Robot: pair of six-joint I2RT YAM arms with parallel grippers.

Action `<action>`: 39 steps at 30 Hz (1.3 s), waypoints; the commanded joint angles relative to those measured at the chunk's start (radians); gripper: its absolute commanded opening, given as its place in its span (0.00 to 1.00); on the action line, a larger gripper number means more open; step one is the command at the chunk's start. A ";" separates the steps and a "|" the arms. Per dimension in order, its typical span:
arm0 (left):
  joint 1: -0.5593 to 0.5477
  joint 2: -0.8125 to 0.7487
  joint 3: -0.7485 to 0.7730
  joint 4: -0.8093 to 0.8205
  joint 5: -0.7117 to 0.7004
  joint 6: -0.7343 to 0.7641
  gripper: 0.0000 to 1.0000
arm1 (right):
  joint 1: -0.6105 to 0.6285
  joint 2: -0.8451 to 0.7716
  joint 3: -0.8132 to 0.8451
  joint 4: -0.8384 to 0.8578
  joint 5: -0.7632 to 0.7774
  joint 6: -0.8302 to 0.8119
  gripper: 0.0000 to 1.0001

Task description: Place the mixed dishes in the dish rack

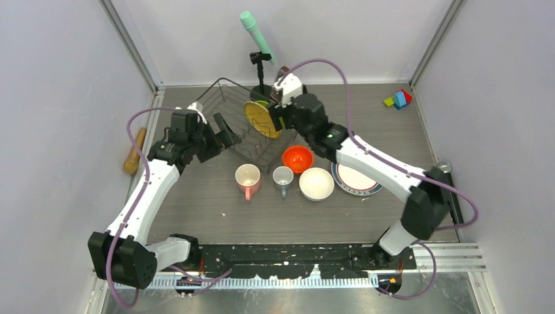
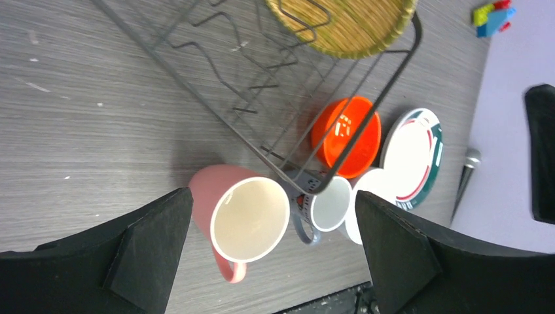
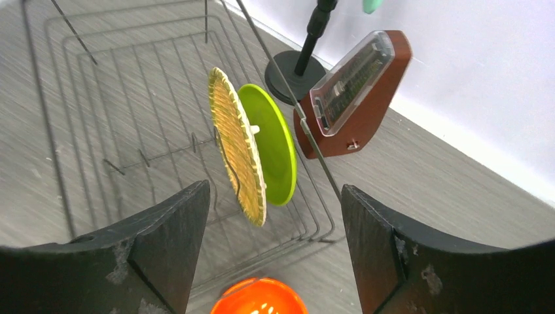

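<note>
While tan plate [image 3: 238, 156] stands in dish rack [image 1: 245, 140] | grey-blue mug [image 2: 325, 204] print illegible

The rack [image 1: 229, 124] sits skewed at the far middle of the table [image 1: 196, 216]. Two plates stand on edge in its right end, close together: the inner plate [image 3: 239, 154] faces the rack's middle and the outer plate [image 3: 275, 147] is behind it, nearer the end wall. Just outside that end stand a metronome [image 3: 350, 91] and, beside it, a mic stand [image 3: 294, 75]. In front of the rack runs a row, left to right: large mug [image 1: 247, 178], small mug [image 1: 283, 177], near bowl [image 1: 316, 184], flat plate [image 1: 357, 178]. The far bowl [image 1: 298, 158] sits behind the small mug and near bowl, just beside the rack's near right corner. Toy blocks [image 1: 398, 99] lie in the far right corner.
</note>
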 commanded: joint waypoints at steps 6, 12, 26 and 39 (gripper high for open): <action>-0.033 0.009 -0.010 0.125 0.249 0.046 0.96 | -0.175 -0.355 -0.221 -0.209 -0.088 0.394 0.78; -0.154 0.034 0.028 0.131 0.235 0.096 0.96 | -0.329 -0.583 -0.399 -0.391 -0.071 0.609 0.77; -0.229 0.009 0.019 0.131 0.210 0.221 0.95 | -0.686 -0.912 -0.672 -0.776 -0.102 0.980 0.77; -0.229 -0.036 0.000 0.114 0.193 0.262 0.95 | -0.818 -0.843 -0.850 -0.676 -0.180 1.113 0.70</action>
